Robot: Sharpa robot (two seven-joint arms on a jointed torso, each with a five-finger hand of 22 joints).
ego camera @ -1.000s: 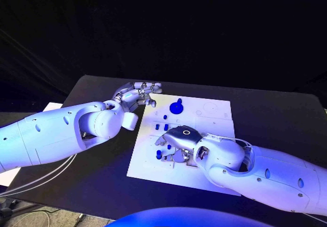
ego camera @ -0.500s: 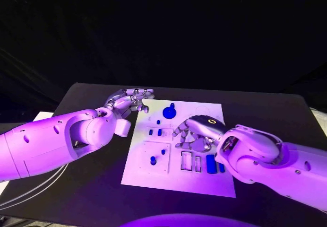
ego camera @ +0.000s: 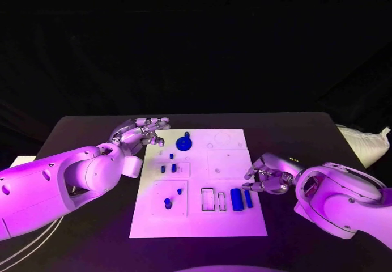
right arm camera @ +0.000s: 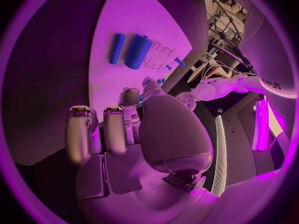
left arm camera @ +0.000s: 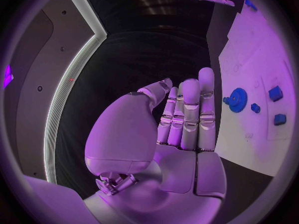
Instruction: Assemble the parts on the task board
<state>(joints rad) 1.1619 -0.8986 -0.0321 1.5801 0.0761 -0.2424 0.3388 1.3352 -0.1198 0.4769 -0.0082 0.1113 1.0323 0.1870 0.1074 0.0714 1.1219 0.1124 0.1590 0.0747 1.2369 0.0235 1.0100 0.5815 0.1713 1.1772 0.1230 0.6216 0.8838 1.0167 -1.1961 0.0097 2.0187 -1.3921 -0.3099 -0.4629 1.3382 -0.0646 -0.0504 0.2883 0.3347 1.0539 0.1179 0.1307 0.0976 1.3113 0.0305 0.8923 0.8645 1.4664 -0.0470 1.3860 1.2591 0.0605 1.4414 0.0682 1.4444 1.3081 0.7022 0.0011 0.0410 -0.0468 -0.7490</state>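
Note:
The white task board (ego camera: 199, 221) lies in the middle of the black table. A blue gear-like part (ego camera: 184, 143) sits near its far edge, and small blue pieces (ego camera: 168, 168) lie in a left recess. A thick blue cylinder (ego camera: 237, 199) and a thinner blue piece (ego camera: 248, 198) lie side by side near the right edge. My left hand (ego camera: 143, 132) hovers by the board's far left corner, fingers straight and empty (left arm camera: 187, 119). Just off the board's right edge is my right hand (ego camera: 267, 174), fingers loosely bent and holding nothing (right arm camera: 124, 129).
More small blue pieces (ego camera: 167, 203) stand in a near-left recess, beside slim slots (ego camera: 214, 199). A pale bag (ego camera: 365, 144) lies at the table's far right. Bare black table (ego camera: 294, 133) surrounds the board.
The camera has shifted. My right hand has pulled back from over the board to its right edge, uncovering the two blue cylinders. My left hand stays by the far left corner.

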